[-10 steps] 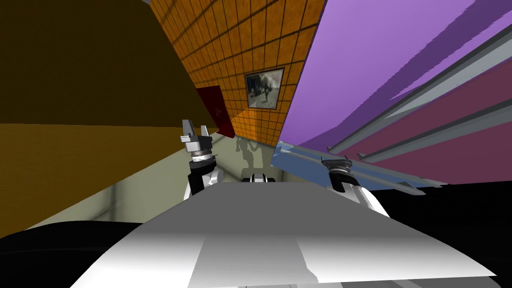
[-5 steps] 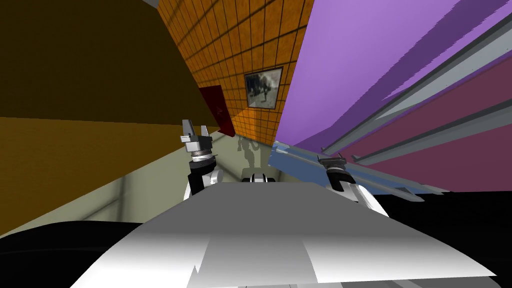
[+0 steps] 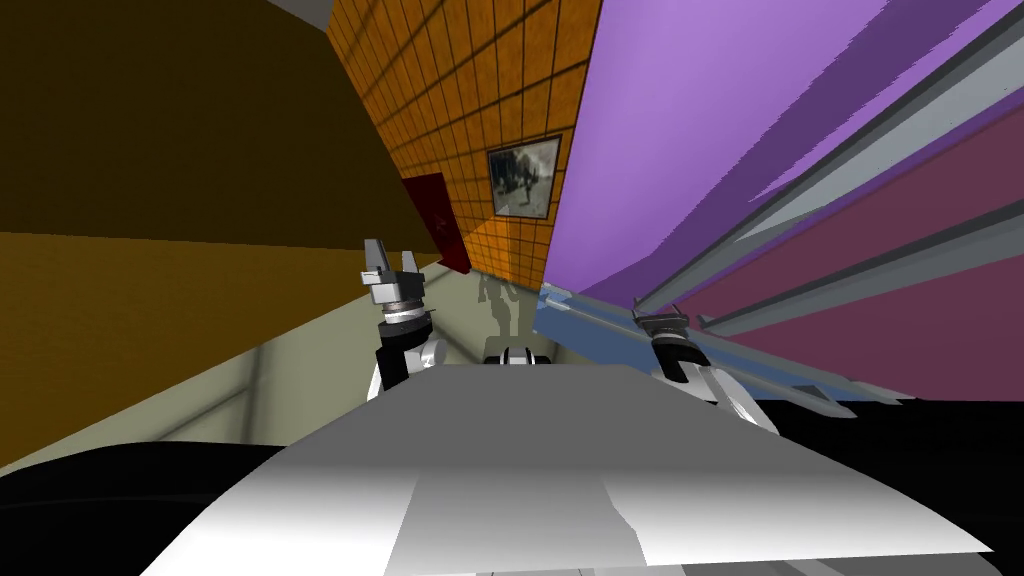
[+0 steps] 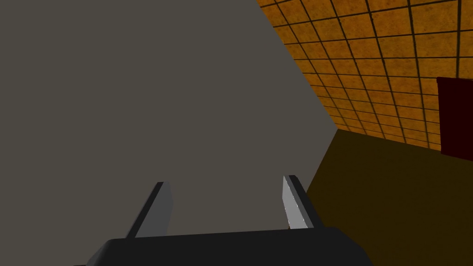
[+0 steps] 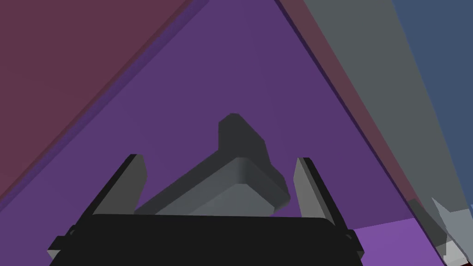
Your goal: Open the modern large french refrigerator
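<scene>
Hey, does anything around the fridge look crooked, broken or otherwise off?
No, the pale blue flat panel by the right gripper is just the refrigerator's lower front, shut and in line below the purple door. Nothing looks spilled or broken.

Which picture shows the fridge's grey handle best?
The right wrist view: the grey handle sits big and close between the open fingers of the right gripper. The head view shows it as a thin bar along the purple door. The left wrist view faces an orange tiled wall.
</scene>
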You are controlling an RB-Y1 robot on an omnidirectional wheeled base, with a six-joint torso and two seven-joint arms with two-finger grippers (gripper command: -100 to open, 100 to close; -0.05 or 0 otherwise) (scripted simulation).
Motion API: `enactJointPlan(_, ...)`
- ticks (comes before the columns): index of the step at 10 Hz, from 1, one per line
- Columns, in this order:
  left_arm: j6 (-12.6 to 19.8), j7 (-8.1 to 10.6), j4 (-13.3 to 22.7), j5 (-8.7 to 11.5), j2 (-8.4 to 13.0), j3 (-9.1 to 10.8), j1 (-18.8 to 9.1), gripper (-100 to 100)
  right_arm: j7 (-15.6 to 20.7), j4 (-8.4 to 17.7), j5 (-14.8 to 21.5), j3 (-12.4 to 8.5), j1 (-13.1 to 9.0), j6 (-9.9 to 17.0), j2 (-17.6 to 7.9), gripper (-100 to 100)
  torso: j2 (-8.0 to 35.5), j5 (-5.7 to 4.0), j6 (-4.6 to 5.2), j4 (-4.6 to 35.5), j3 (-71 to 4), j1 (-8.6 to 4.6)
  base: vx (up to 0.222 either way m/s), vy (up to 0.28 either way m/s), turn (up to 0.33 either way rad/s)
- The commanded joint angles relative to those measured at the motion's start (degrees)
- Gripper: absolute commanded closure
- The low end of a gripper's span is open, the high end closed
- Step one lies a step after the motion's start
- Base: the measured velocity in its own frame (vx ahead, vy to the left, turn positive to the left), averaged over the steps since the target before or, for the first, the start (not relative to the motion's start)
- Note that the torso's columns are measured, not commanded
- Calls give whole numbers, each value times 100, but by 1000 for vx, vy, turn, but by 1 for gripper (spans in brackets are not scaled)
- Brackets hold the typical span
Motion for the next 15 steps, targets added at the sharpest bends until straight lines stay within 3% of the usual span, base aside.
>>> enactJointPlan(1,0,0,0,0,0,0,0,0,33,-34,30,-119,3,162,137,100,26,14,7,17,14,-2,44,192,-157)
enactJointPlan(3,0,0,0,0,-2,-2,0,0,48,-57,45,-189,0,245,200,100,36,25,-10,15,22,65,35,222,-119)
enactJointPlan(10,0,0,0,0,-3,-2,0,0,157,-217,148,-679,-22,829,642,100,31,41,-13,27,13,39,11,264,-122)
enactJointPlan(11,0,0,0,0,-2,-2,-1,0,140,-160,118,-609,3,809,586,100,47,43,1,30,21,35,-14,139,-43)
enactJointPlan(12,0,0,0,0,-1,-1,-1,0,148,-163,163,-680,8,898,698,100,42,41,-7,35,17,-21,38,131,-71)
enactJointPlan(15,0,0,-1,0,-2,-1,1,0,167,-250,303,-929,-58,1103,927,100,16,32,5,14,5,34,117,241,-145)
